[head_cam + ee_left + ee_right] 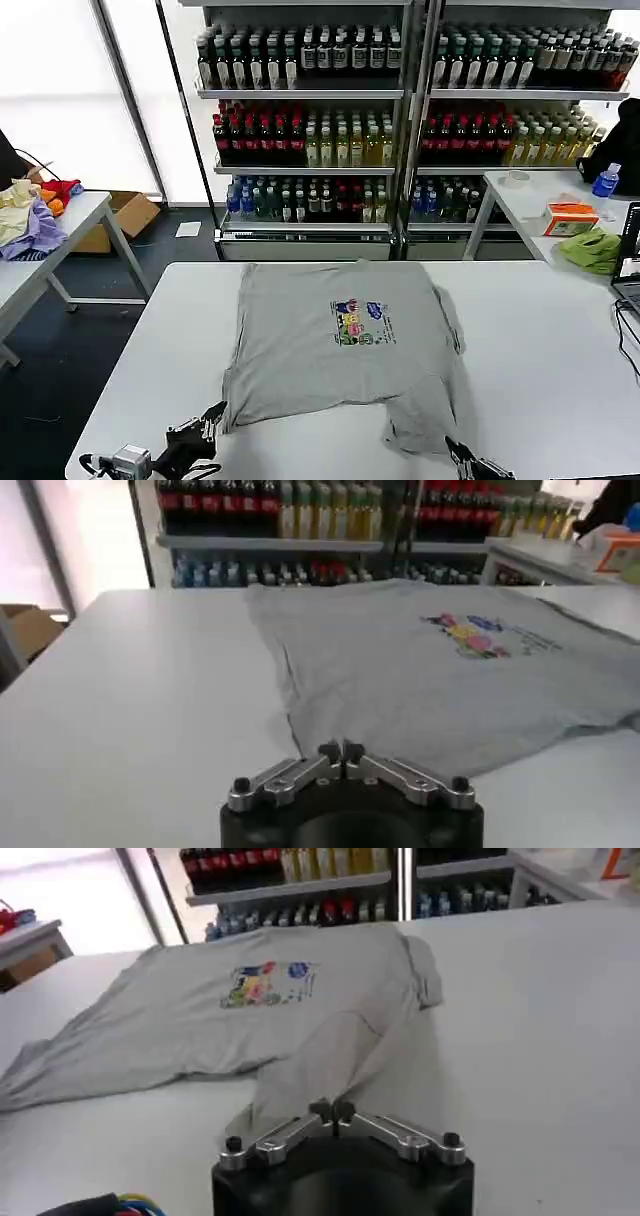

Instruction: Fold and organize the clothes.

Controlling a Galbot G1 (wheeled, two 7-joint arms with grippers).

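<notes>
Head view: grey shirt spread flat on white table, just beyond left gripper and right gripper.

Left wrist view: left gripper closed, empty, at shirt hem.

Right wrist view: right gripper closed, empty, shirt just ahead.

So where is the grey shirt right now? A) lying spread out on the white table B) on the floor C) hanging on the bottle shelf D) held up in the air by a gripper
A: the grey shirt lies spread out, print side up, on the white table.
</notes>
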